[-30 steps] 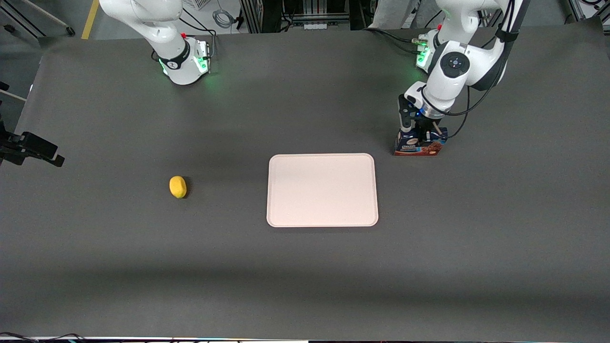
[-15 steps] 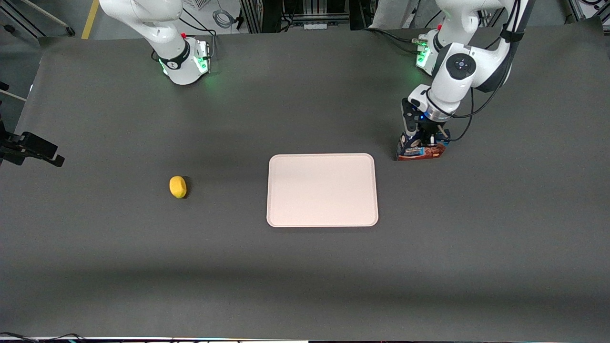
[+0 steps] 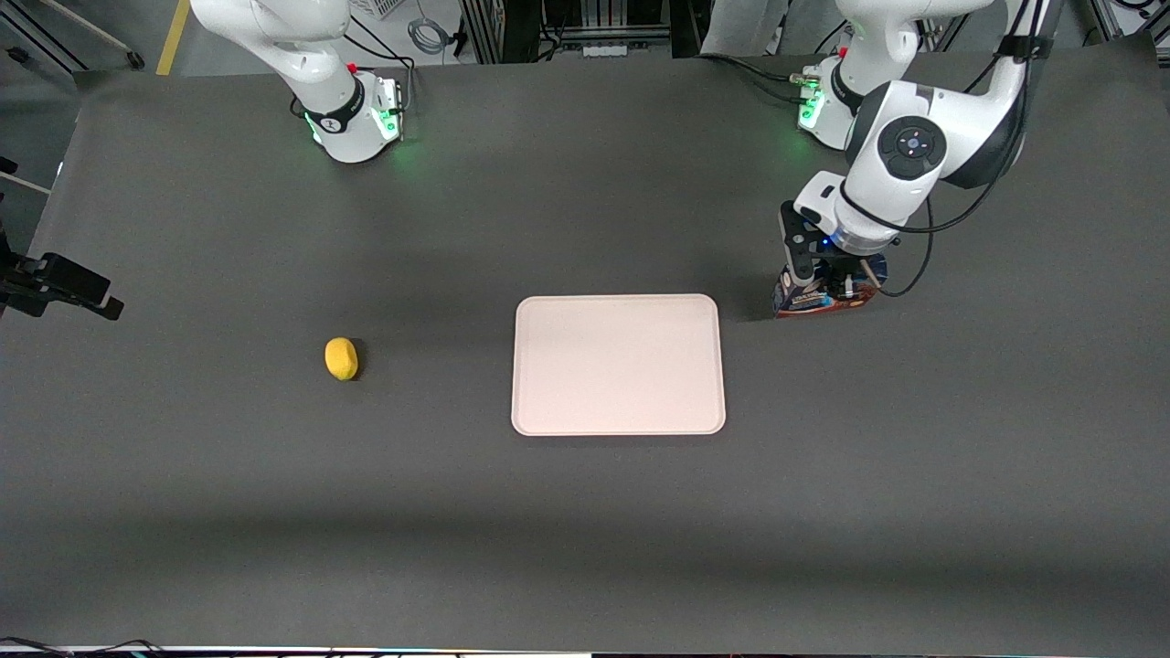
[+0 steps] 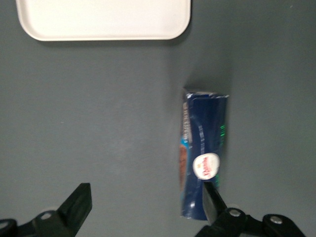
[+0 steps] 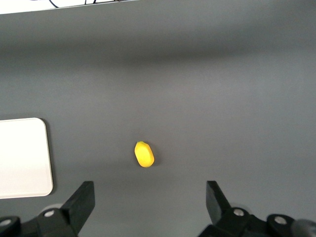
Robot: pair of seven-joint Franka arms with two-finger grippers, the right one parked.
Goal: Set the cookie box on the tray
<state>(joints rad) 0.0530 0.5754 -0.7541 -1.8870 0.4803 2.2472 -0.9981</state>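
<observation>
The cookie box (image 3: pixel 816 304) is a narrow navy carton with a white oval logo. It lies on the dark table beside the tray (image 3: pixel 617 364), toward the working arm's end. My left gripper (image 3: pixel 827 285) hangs directly over it and hides most of it in the front view. In the left wrist view the gripper (image 4: pixel 145 197) is open wide with mostly bare table between the fingers. The cookie box (image 4: pixel 203 158) lies lengthwise under one fingertip (image 4: pixel 209 197), not midway between the two. The pale tray (image 4: pixel 103 19) holds nothing.
A small yellow lemon-like object (image 3: pixel 341 357) sits toward the parked arm's end of the table, well apart from the tray; it also shows in the right wrist view (image 5: pixel 144 154). My right gripper sticks in at that table end.
My gripper has moved nearer to the front camera and slightly toward the working arm's end. The cookie box shows shifted the same way, and more of it is covered.
</observation>
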